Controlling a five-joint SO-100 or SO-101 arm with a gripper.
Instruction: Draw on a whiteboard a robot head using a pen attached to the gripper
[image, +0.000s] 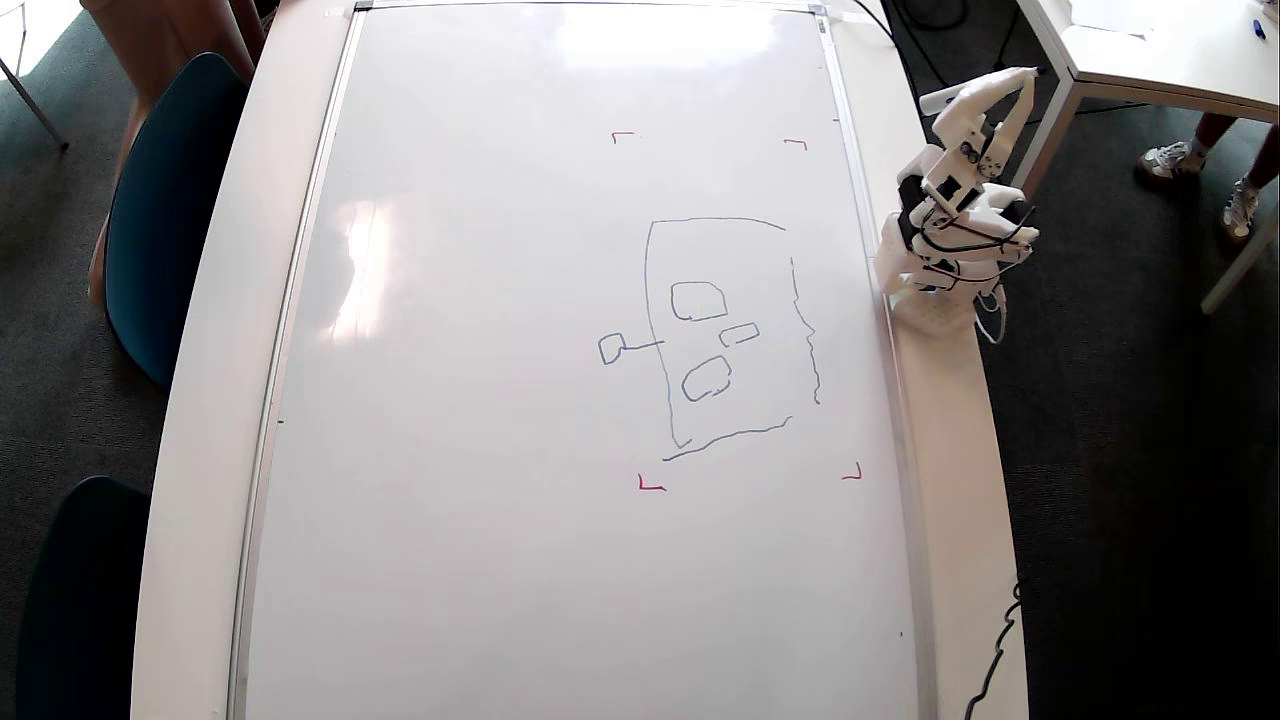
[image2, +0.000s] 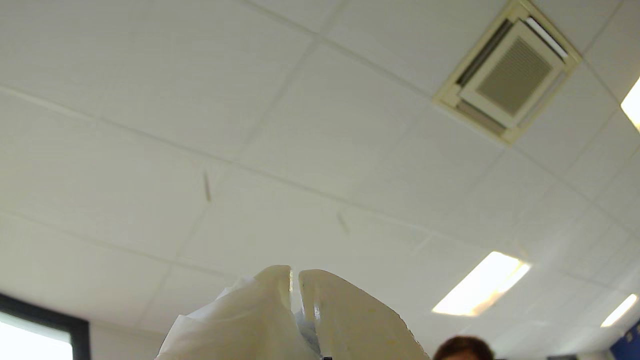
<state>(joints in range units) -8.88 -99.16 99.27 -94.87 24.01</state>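
The pincer (image: 1030, 72) is lifted off the board and folded back over the arm's base at the right edge of the bench (image: 950, 480), pointing up and away. In the wrist view its two white fingers nearly meet against the ceiling, with only a thin slit between the tips (image2: 295, 280), so I would call it clenched. The pen (image: 945, 99) seems to be the slim white barrel jutting out beside it in the overhead view, with a dark point near the claw's far end, but how it is fastened is too small to make out.

The whiteboard (image: 500, 550) lies flat and covers most of the bench. The robot head (image: 730, 330) sits in its right half, inside four red corner marks (image: 650, 485): a wobbly tall outline, three small rounded boxes inside it and a stalked box off its left side. The outline gapes at two corners (my guess is the drawing is about done).

A marker like that is light, stiff and smooth-sided, so it would be best held mid-barrel. The glossy board offers the tip little friction, and fresh ink would smear if brushed.
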